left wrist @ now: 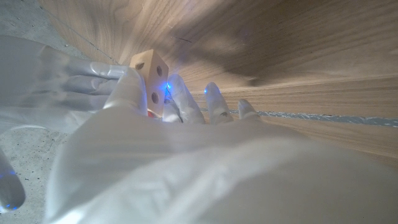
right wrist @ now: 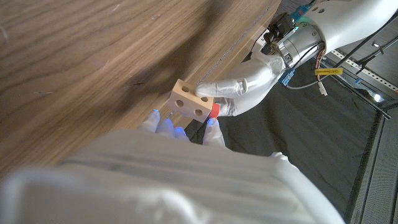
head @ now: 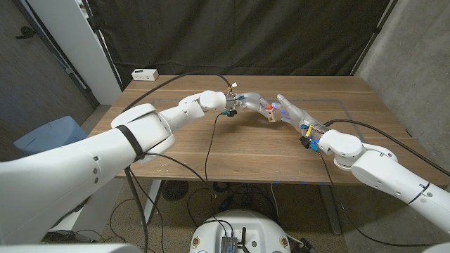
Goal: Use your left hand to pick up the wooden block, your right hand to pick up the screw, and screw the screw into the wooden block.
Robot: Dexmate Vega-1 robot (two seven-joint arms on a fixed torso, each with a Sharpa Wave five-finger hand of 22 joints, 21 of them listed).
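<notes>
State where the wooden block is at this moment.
In the head view the wooden block is above the table's middle, slightly right of centre, gripped by the left hand, with the right hand meeting it from the other side.

The head view looks down from above and behind both arms onto the wooden table (head: 246, 151), wide enough to take in its far edge and the dark curtain (head: 239, 35) behind it. The left wrist view sits close along the back of the left hand (left wrist: 168, 134), facing the wooden block (left wrist: 151, 78) from very near, with the table grain above. The right wrist view looks likewise over the right hand (right wrist: 180, 134) at the block (right wrist: 191, 102). All three views share the block, seen small near the table's middle from the head (head: 271, 112).
</notes>
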